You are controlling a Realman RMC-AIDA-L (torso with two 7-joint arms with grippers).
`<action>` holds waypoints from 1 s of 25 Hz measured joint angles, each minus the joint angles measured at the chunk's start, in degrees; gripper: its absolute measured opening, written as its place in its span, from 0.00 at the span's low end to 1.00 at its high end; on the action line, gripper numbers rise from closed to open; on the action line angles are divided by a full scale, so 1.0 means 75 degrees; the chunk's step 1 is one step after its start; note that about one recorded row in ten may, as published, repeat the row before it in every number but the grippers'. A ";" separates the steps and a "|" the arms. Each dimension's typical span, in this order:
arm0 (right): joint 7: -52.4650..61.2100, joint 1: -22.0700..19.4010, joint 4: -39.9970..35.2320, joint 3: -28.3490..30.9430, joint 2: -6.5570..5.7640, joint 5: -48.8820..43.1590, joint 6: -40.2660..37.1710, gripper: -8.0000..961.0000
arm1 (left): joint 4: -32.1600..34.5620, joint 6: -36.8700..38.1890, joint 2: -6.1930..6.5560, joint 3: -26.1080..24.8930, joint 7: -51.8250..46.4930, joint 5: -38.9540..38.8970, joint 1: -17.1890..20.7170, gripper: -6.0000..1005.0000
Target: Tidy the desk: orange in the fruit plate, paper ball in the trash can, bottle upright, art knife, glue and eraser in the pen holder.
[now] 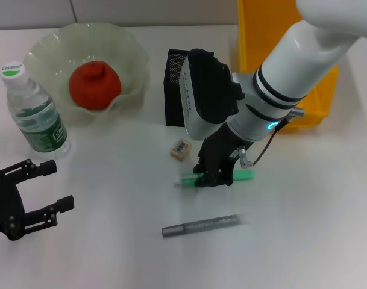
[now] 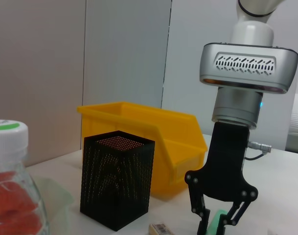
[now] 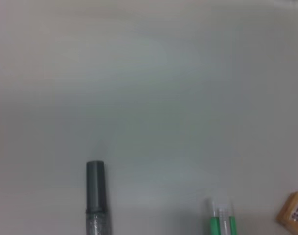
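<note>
Nearest the robot, the left claw (image 1: 50,188) hovers low over the white surface (image 1: 304,229) at its left edge, its black fingers spread apart and holding nothing; its arm is cut off by the frame. Just ahead, toward the middle, the art knife (image 1: 201,226) lies flat, a slim grey stick with a glittery barrel.

Beyond it, the right claw (image 1: 214,179) stands straight down over the glue (image 1: 216,177), a green stick with a clear end lying on its side. The black fingers straddle its middle and hide that part; from the left wrist view they look narrowed around it, though contact is hard to make out. In the right wrist view only the clear tip of the glue shows, the rest cut off.

The eraser (image 1: 180,149), a small beige block with a barcode sticker, rests just beside the glue, on the far side. The pen holder (image 1: 173,90), black mesh, is partly hidden by the right wrist housing. To the left the bottle (image 1: 34,111) stands upright, and the orange (image 1: 94,84) sits in the pale-green fruit plate (image 1: 44,51). Farthest right, the yellow trash can (image 1: 261,30) is largely covered by the white arm.
</note>
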 joint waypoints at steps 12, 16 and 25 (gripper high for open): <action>-0.1039 -0.1251 -0.1524 0.2041 -0.0068 0.0970 -0.1036 0.19 | 0.0000 0.0021 -0.0013 -0.0039 -0.0027 -0.0001 0.0005 0.77; -0.1891 -0.1781 -0.1522 0.2473 -0.0077 0.1920 -0.1088 0.19 | -0.0010 0.0124 -0.0023 -0.0096 -0.0034 -0.0008 -0.0017 0.77; -0.4886 -0.2641 -0.0081 0.2561 -0.0070 0.5340 -0.0946 0.19 | -0.0012 0.0187 -0.0045 -0.0137 -0.0031 -0.0012 -0.0024 0.77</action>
